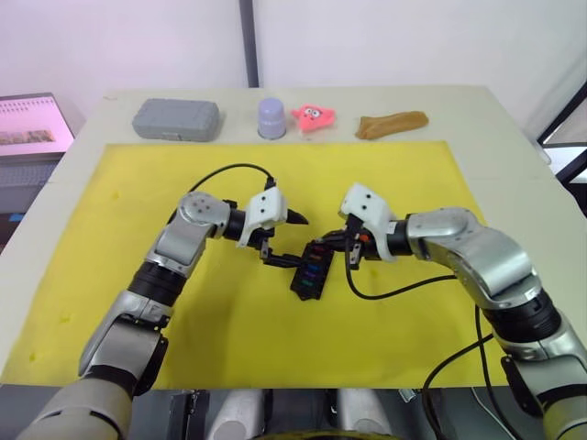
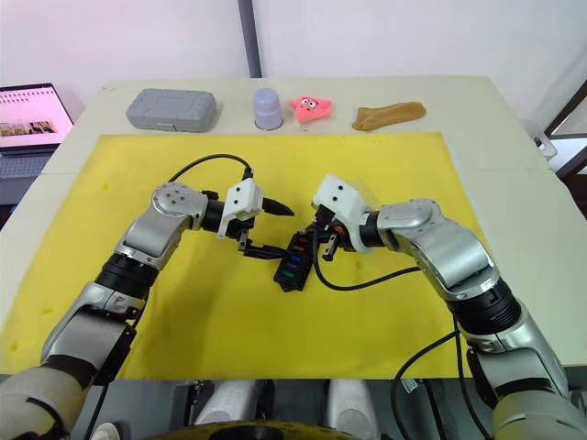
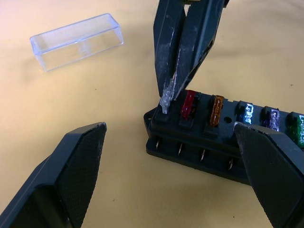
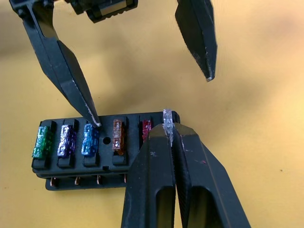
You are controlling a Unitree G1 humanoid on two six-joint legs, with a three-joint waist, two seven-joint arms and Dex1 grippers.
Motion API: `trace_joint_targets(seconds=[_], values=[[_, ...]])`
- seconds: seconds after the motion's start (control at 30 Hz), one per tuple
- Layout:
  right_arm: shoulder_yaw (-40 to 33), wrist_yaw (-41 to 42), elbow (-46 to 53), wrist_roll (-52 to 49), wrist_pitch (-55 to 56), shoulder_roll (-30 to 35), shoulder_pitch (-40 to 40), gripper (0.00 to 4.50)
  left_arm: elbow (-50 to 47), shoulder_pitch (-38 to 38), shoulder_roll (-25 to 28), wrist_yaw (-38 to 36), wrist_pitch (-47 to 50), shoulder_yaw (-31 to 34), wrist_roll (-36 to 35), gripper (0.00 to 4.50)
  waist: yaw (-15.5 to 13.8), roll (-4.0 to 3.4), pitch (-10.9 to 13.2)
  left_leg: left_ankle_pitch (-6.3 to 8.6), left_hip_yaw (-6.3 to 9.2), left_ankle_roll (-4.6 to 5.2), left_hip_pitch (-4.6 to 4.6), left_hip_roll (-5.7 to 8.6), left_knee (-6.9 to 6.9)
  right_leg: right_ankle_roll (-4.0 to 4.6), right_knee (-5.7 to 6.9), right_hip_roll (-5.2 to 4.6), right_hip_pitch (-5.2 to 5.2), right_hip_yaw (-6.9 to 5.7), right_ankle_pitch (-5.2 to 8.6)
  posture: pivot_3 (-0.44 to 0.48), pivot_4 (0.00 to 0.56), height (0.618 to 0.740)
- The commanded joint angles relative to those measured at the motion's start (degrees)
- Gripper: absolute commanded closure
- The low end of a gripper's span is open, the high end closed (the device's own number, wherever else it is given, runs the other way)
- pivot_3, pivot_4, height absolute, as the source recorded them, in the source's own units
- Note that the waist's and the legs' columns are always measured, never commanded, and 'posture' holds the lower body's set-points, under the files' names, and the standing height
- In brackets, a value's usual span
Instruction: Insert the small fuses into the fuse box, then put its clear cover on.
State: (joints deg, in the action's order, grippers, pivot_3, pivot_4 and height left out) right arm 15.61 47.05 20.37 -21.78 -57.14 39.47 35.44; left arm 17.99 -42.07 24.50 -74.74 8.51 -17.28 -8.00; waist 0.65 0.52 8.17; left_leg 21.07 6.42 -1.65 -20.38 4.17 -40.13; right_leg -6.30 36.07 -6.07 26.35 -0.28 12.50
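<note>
The tabletop [image 1: 514, 174] under its yellow mat [image 1: 128, 220] gives plenty of open room around both pincers, with the mat's edges well apart from the work. Far beyond them a grey case [image 1: 176, 119], a lilac cup [image 1: 271, 118], a pink toy [image 1: 313, 116] and a brown cloth [image 1: 393, 125] lie out of reach of any likely swing.

The fuse box [image 3: 209, 137] sits between the two pincers. The left pincer [image 1: 280, 240] is spread wide, one finger resting on the box's top, the other off to the side in the air. The right pincer [image 4: 172, 137] is pressed together on a clear-grey fuse [image 4: 167, 121], right over the last empty end slot. Five fuses [image 4: 66, 141] already stand in the row beside it.

The risks, as I judge them — the blades miss the slot and the fuse twists out of the pinch, or a hard push skids the light box, since only one left fingertip steadies it. The neighbouring red fuse [image 3: 188, 104] sits just beside the right pincer's tips and could get nudged.

The clear cover [image 3: 76, 40] lies open side down on the mat, apart from the box, beyond the right pincer — close to its hand.
</note>
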Motion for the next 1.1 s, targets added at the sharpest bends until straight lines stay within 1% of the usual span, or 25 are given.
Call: trace_joint_targets(seconds=[0.03,0.1,0.2,0.4,0.63,1.1], values=[[-2.6,0.2,1.4,-1.2,-0.7,0.4,2.1,4.45,0.6,-0.2,0.4,-0.1,0.4,-1.4,1.7,0.0,0.0,0.0,0.0,0.0,0.0,0.0,0.0,0.0,0.0,0.0,0.0,0.0,0.0,0.0,0.0,0.0,0.15,0.74],[-2.7,0.1,1.2,-1.5,-1.6,0.4,2.4,4.45,0.5,-0.5,0.2,-0.1,0.9,-0.8,1.0,0.0,0.0,0.0,0.0,0.0,0.01,0.0,0.0,0.0,0.0,0.0,0.0,0.0,0.0,0.0,0.0,0.0,0.15,0.74],[-2.9,0.0,1.0,-2.4,-3.3,0.2,2.8,4.45,-0.5,-1.3,0.2,-1.0,4.1,1.2,-1.9,0.0,0.0,0.0,0.0,0.0,0.0,0.0,-0.01,0.0,0.0,0.0,0.0,0.0,0.01,0.0,0.0,0.0,0.15,0.74],[-3.1,0.3,0.6,-3.8,-5.7,0.3,4.2,4.45,-0.9,-2.9,3.4,-7.2,7.6,2.4,-5.7,0.0,0.1,0.0,0.0,0.0,0.0,0.0,-0.03,-0.01,0.01,0.0,0.01,0.01,0.05,0.0,0.0,0.0,0.15,0.74],[-2.2,0.0,0.6,-4.2,-6.8,0.1,4.5,4.45,2.0,-4.1,4.7,-10.6,3.4,0.3,-3.0,0.0,0.1,0.0,0.0,0.0,-0.01,0.0,-0.04,0.0,0.0,0.0,0.0,0.0,0.04,0.0,0.0,0.0,0.15,0.74],[-1.7,-1.7,-0.2,-4.0,-7.1,-0.5,3.7,4.45,4.4,-4.1,3.3,-10.5,-0.6,-0.4,-0.8,0.0,0.1,0.0,0.0,0.0,-0.01,0.0,-0.04,0.0,0.0,0.0,0.0,0.01,0.05,0.0,0.0,0.0,0.15,0.74]])
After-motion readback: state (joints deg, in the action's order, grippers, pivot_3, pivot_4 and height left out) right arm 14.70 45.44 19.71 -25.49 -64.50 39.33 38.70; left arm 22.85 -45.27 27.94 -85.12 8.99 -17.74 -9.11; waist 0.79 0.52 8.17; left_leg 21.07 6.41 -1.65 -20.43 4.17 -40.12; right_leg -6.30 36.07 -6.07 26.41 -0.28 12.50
